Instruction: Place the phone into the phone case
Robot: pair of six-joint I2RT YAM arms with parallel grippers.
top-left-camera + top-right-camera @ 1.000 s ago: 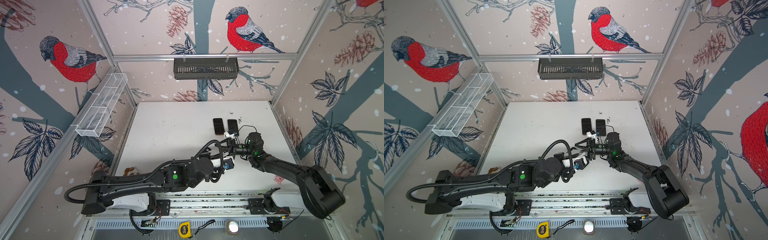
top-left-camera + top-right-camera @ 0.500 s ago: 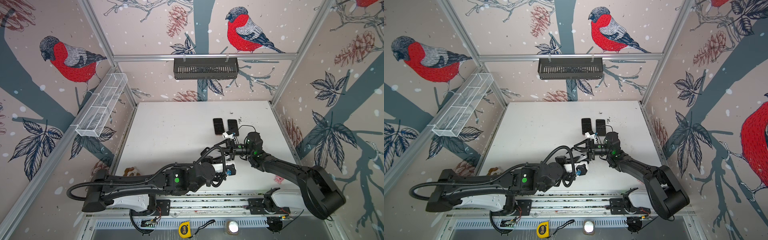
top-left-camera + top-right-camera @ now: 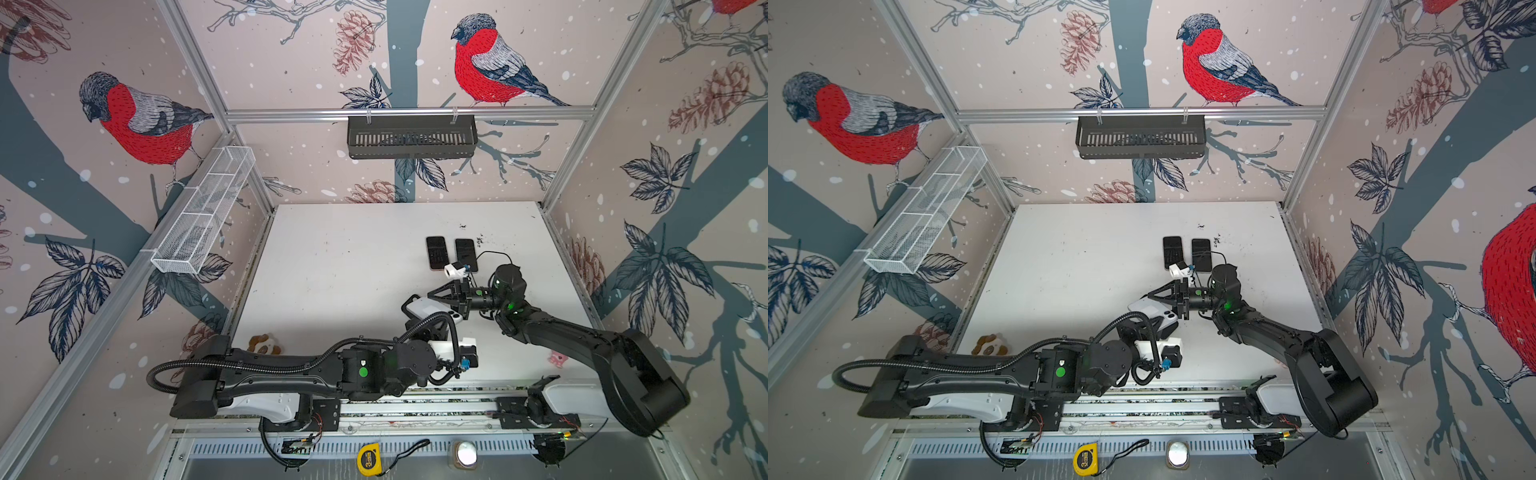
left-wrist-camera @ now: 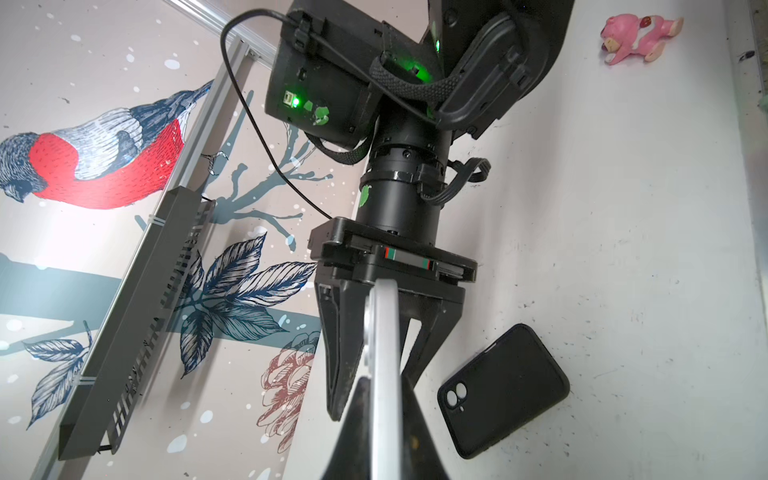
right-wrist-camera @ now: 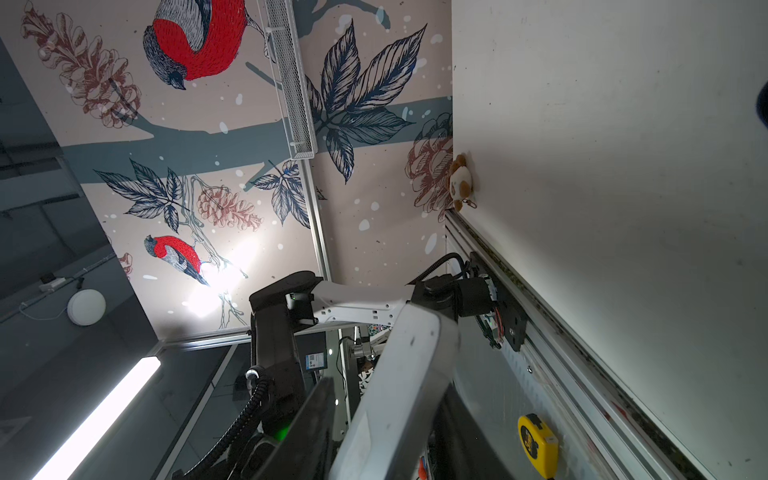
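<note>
The white phone [image 3: 424, 309] is up in the air over the near middle of the table [image 3: 332, 270], not yet anywhere close to the case. The left claw [image 4: 384, 388] is clamped tight on its near end. The right claw [image 3: 434, 300] sits half closed around its far end, one finger on each face; I cannot tell whether its pads touch the shell yet.

The black case [image 4: 503, 390] lies flat and loose on the table farther back, open side up, well apart from the phone. A top view shows two dark slabs side by side there, and I cannot tell from it which is the case.

The weak point, as I judge it, is the hand-over. If the left claw lets go before the right one bites, the smooth shell could slide out and drop. A hold on only the end may let the phone swing. If both arms pull while clamped, it could twist. Later, the loose case may skid when pressed.
</note>
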